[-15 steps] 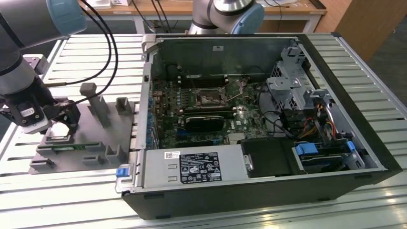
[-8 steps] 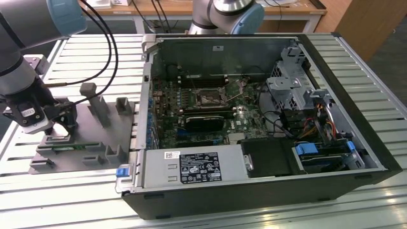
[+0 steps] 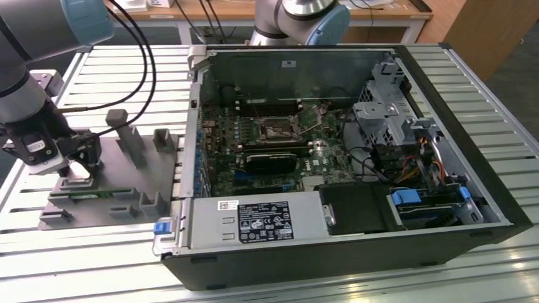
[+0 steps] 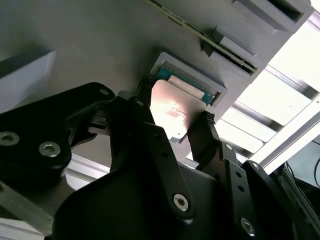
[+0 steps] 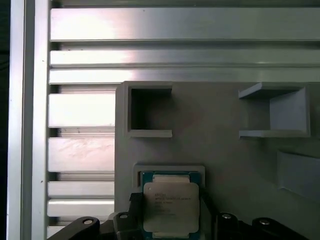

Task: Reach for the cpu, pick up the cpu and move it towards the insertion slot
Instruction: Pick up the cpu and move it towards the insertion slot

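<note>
Exterior view: black two-finger gripper [image 3: 77, 170] is down on the grey moulded fixture plate [image 3: 101, 209], which sits on the slatted aluminium table [image 3: 101, 265] at the exterior view's left. Finger gap not readable here. Narrow green memory stick [image 3: 94, 194] lies in the plate just beside the gripper. Insertion slot [image 3: 276, 129], a square dark socket with silvery frame, is on the motherboard inside the open black PC case [image 3: 337, 259], well apart from the gripper. The case wall stands between them, and a black rectangular heatsink block [image 3: 269, 163] is just beside the slot.

Second wrist view: gripper [image 4: 174, 112] is clamped on the cpu [image 4: 172, 112], a small flat square chip with silvery top. Black fingers [image 4: 142, 102] press two opposite edges. Cpu sits between the fingertips at its pale grey square nest [image 4: 220, 92]; can't tell if seated or lifted.

First wrist view: same grip. Cpu [image 5: 170, 202] is between the fingertips, inside the nest frame [image 5: 137, 172]. Two grey open pockets [image 5: 150, 112] stand on the plate near it.
</note>
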You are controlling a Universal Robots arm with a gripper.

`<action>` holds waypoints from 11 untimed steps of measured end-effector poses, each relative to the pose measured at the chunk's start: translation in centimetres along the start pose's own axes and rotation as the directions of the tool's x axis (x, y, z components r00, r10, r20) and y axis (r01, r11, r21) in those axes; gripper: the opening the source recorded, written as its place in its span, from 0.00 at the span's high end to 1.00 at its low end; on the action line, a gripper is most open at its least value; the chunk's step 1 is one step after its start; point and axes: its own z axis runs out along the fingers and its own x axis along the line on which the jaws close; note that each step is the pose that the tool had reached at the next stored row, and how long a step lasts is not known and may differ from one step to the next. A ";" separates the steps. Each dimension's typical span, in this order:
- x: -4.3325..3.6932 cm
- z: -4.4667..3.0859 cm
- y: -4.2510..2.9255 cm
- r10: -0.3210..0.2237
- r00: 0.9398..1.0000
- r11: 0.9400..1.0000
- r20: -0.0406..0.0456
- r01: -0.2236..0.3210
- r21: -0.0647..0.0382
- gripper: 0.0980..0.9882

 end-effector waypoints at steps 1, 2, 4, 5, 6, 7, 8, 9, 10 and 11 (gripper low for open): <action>0.00 -0.24 0.01 0.000 1.000 1.000 0.000 0.000 0.000 0.50; 0.01 -0.53 0.02 0.000 1.000 1.000 0.000 0.000 -0.001 0.50; 0.01 -1.24 0.05 0.000 1.000 1.000 0.000 0.000 -0.001 0.50; 0.00 -1.63 0.07 0.000 1.000 1.000 0.000 0.000 -0.001 0.50; 0.00 -2.03 0.08 0.000 1.000 1.000 0.000 0.000 -0.001 0.50; 0.01 -2.43 0.10 0.000 1.000 1.000 0.000 0.000 -0.001 0.50; 0.01 -2.84 0.12 0.000 1.000 1.000 0.000 0.000 -0.001 0.50; 0.00 -3.24 0.14 0.000 1.000 1.000 0.000 0.000 -0.001 0.50; 0.01 -3.66 0.15 0.000 1.000 1.000 0.000 0.000 -0.001 0.50; 0.01 -4.04 0.17 0.000 1.000 1.000 0.000 0.000 -0.001 0.50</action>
